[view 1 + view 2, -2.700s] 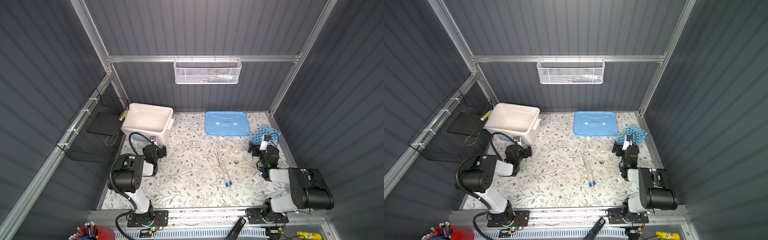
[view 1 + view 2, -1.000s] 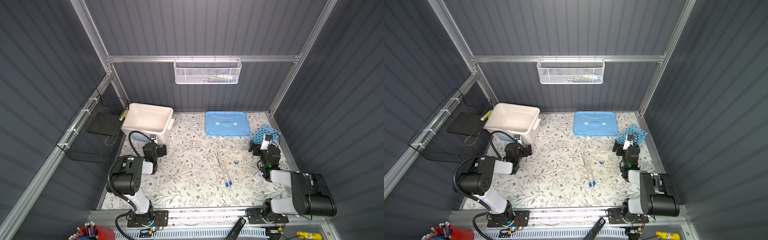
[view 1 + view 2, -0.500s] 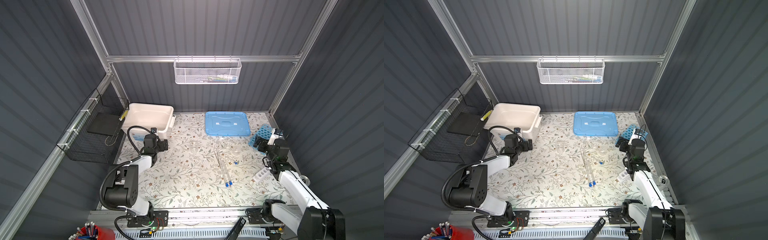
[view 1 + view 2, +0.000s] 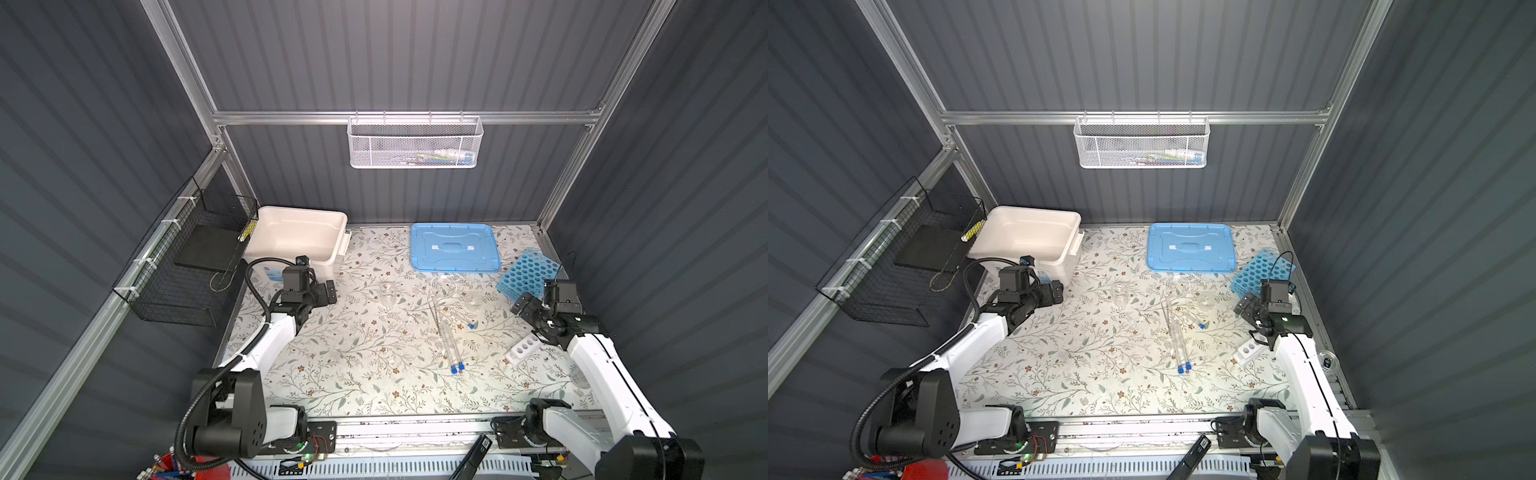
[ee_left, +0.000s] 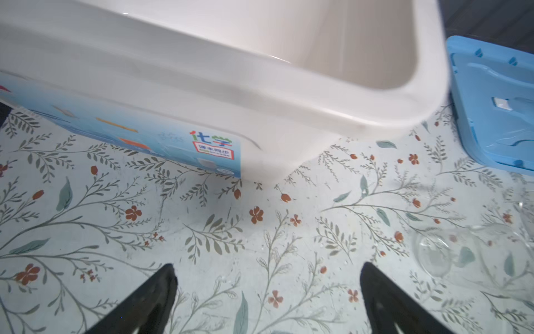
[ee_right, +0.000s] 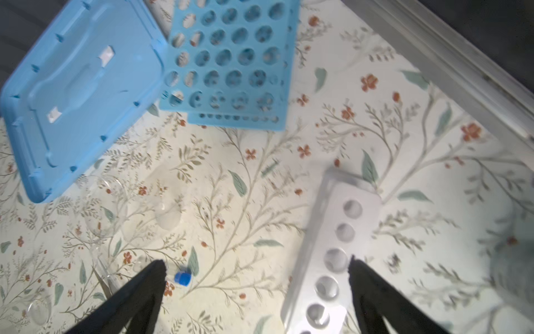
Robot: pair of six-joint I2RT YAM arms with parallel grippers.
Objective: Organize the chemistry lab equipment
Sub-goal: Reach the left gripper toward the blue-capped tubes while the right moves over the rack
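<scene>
Both arms are stretching forward now from the folded pose of a moment ago, and the small white rack that the right arm was covering is showing. Nothing is being carried yet. At the left, the left hand is hanging wide open and empty just in front of the white bin. If it is driven further at this height, a finger could be striking the bin's front wall and shoving it back. To its right a glass beaker is standing alone on the flowered tabletop. Being see-through, it is inviting a misjudged pinch that tips it. Toward the middle, two long blue-capped tubes are lying side by side, with thin rods and a glass dish near their far ends, so gripping one tube could be rolling its neighbour away. The blue lid is lying flat behind them. Further right, the blue rack is sitting askew just beside the lid. The right hand, open and empty, is hovering between it and the small white rack. In the wrist view one finger is overlapping that rack, so a straight descent could be clipping its end and flipping it. Near the right edge, a small glass jar is sitting just beside the right forearm, where a sideways sweep could be knocking it over.
</scene>
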